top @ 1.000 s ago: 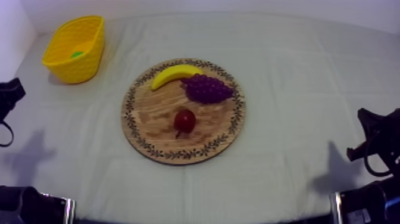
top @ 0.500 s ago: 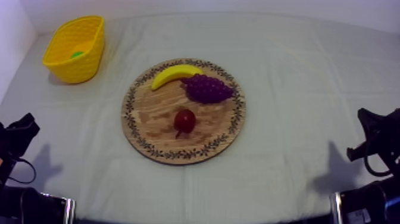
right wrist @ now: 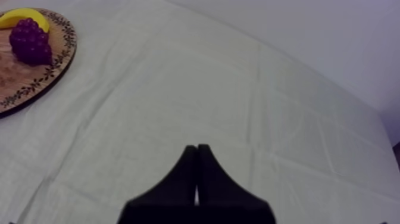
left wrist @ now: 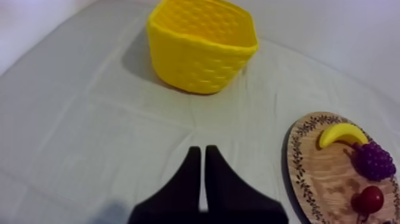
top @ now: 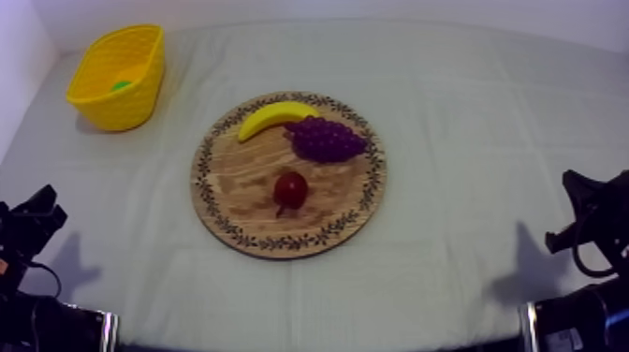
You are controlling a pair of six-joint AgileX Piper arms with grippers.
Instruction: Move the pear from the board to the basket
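Lower left of the top view: left arm [top: 26,229] sits at the frame edge over bare cloth [top: 468,112]. Left wrist view: left jaws clenched into a narrow wedge, gripping nothing and touching nothing. They hang over the bench, facing the yellow basket [left wrist: 199,65], with the wooden board [left wrist: 324,173] off to one side.

Lower right of the top view: right arm [top: 590,211]. Right wrist view: right jaws also clenched and empty, over bare cloth, well apart from the board [right wrist: 18,77].

Pear [top: 122,85]: a green patch inside the basket [top: 140,89], upper left of the top view. The basket wall hides most of it, so I cannot tell its long axis or which way it points.

Board [top: 243,178], frame centre:
- Banana [top: 273,116] lies along the far rim, long axis roughly left-right.
- Grapes [top: 325,139] sit just beside the banana.
- Small red fruit [top: 291,189] sits nearer the front, apart from both.

View differences:
- Top view looks down into the basket and catches the pear.
- Left wrist view sees the basket's woven outer wall side-on, pear hidden, plus banana [left wrist: 342,133], grapes [left wrist: 374,161] and red fruit [left wrist: 370,199].
- Right wrist view takes in the board edge with banana [right wrist: 21,15] and grapes [right wrist: 30,40].
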